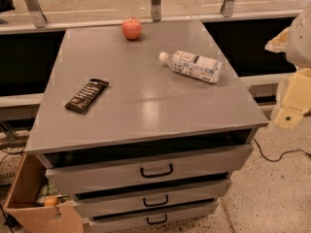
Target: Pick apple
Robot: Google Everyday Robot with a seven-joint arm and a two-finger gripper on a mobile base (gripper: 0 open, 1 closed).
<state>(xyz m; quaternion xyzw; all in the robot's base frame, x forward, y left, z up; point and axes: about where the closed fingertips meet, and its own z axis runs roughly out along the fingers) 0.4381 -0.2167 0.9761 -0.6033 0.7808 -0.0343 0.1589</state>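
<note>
The apple [131, 28] is small, round and reddish-orange with a short dark stem. It stands upright near the far edge of the grey cabinet top [146, 110], left of centre. My gripper [290, 111] is the cream-coloured arm end at the right edge of the view. It hangs beside the cabinet's right side, off the top, far from the apple and nearer to me. Nothing shows in it.
A clear plastic bottle [190, 66] lies on its side right of the apple. A dark snack bar [87, 95] lies on the left. The cabinet has three handled drawers [155, 170]. An open cardboard box [29, 198] holding a small orange ball [50, 201] stands on the floor at the left. A railing runs behind.
</note>
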